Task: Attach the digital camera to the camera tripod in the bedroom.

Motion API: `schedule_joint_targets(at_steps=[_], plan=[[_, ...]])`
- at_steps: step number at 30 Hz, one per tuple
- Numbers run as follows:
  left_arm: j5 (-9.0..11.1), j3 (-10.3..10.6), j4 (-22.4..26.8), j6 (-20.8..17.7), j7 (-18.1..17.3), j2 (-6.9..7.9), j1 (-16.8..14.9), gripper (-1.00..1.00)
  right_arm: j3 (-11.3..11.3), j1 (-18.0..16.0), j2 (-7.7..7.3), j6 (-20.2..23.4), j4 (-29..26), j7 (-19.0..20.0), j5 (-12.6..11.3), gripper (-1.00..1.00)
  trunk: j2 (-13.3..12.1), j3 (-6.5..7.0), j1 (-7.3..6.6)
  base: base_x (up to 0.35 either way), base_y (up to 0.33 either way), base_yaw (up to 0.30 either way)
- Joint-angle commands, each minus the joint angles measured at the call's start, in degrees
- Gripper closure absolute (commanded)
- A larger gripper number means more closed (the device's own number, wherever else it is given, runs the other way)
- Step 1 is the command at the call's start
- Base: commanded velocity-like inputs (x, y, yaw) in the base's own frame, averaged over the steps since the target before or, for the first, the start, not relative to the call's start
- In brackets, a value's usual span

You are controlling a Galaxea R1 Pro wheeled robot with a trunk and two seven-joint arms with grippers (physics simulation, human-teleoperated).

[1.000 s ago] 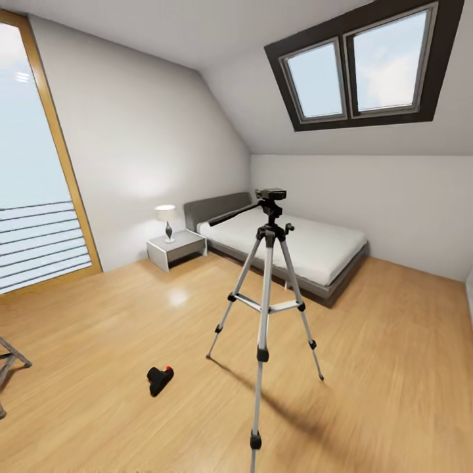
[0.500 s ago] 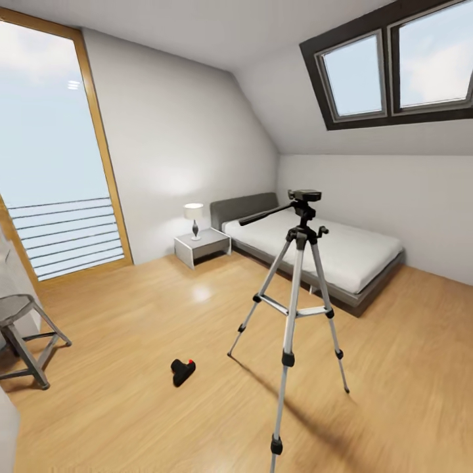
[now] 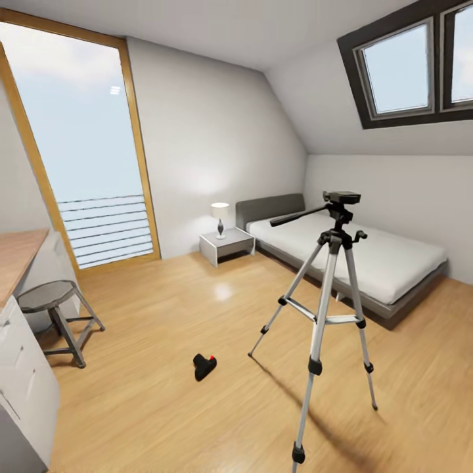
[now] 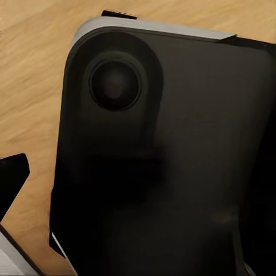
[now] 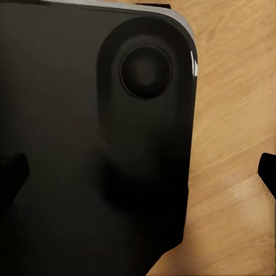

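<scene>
two task items sit ahead of you in the bedroom. from your left: a white cabinet with a wood top, then a grey stool on the wood floor, with a tall window behind. the digital camera lies on the floor, red dot up, near but apart from the camera tripod. the tripod stands upright on three spread legs, its handle pointing toward the lamp on the nightstand. the bed lies behind it, under the skylight. both wrist views show a dark robot panel over floor; you cannot tell either gripper's state
</scene>
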State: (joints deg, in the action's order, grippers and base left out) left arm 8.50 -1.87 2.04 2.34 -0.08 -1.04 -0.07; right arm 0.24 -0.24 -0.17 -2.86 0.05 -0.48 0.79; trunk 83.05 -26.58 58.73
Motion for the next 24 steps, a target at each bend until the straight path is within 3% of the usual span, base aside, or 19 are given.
schedule_joint_targets(at_steps=[1, 15, 24], plan=[[0.42, -0.15, 0.01, 0.12, -0.01, -0.02, -0.01, -1.0, 0.02, -0.03, -0.01, -0.21, 0.04, -0.05, 0.08, -1.0, 0.03, -0.05, 0.0, 0.0, 0.0, 0.268], [0.6, -0.15, 0.02, 0.12, -0.01, -0.02, -0.02, -1.0, 0.02, -0.03, -0.01, -0.31, 0.04, -0.05, 0.08, -1.0, 0.03, -0.05, 0.0, 0.0, 0.0, 0.268], [0.62, -0.14, 0.03, 0.14, -0.01, -0.02, -0.02, -1.0, 0.02, -0.03, -0.23, -0.45, 0.04, -0.03, 0.1, -1.0, 0.03, -0.05, 0.0, 0.0, 0.0, 0.083]])
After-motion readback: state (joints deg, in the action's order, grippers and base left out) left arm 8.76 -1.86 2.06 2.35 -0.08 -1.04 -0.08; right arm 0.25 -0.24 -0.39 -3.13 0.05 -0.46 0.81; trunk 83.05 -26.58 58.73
